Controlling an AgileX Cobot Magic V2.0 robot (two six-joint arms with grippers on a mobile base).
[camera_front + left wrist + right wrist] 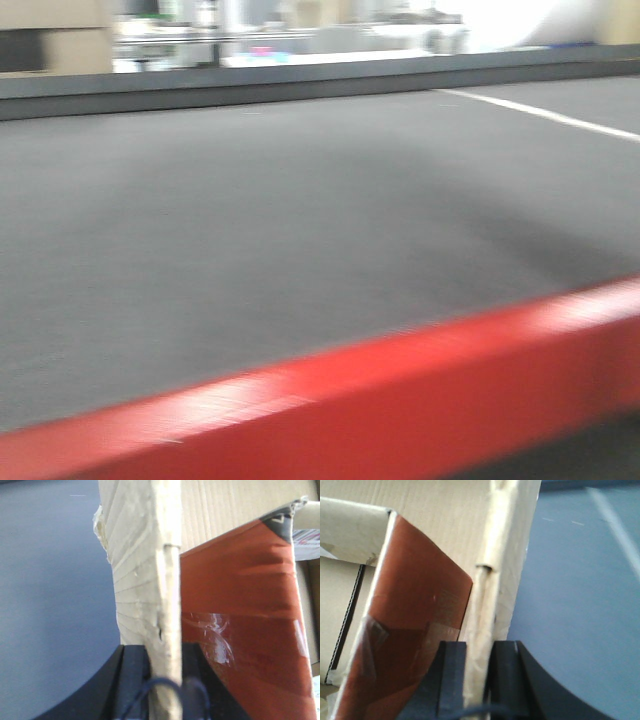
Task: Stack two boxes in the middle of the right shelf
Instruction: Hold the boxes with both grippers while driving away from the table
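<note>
Both arms have one cardboard carton (225, 510) in hand. The left end effector (162, 667) is pressed onto the raw top edge of one side wall, and the right end effector (479, 667) pinches the opposite wall in the same way. Inside the carton an orange-red flap (240, 605) with a patch of clear tape (215, 630) leans against the wall.

The carton is beside or over the grey tabletop (300, 220), but I cannot tell whether its base has lifted off it. The front view is smeared and shows only that tabletop and its red front rail (400, 390). The right shelf's middle level is not in view.

This looks like the carry step for one box. The next move calls for keeping both pinches even so the thin walls do not buckle, then bringing the shelf into sight before lowering.
</note>
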